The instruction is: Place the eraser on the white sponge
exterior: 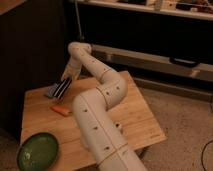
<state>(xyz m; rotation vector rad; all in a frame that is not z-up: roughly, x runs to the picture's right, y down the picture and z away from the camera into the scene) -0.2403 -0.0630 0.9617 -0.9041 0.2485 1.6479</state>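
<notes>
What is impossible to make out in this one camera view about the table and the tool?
- White sponge: none recognisable in the camera view.
- Bluish flat object: partly covered by the dark tool, which is low over the wooden table's far left corner.
- Small orange block: too small to identify as the eraser.
- Table's front middle: hidden behind the white robot arm.

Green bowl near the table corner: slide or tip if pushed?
Green bowl looks wide and shallow, so it probably slides, not tips. It sits by the table at its near left corner; an outward push could drop it. The tool is over the far-left side, apart from it.
</notes>
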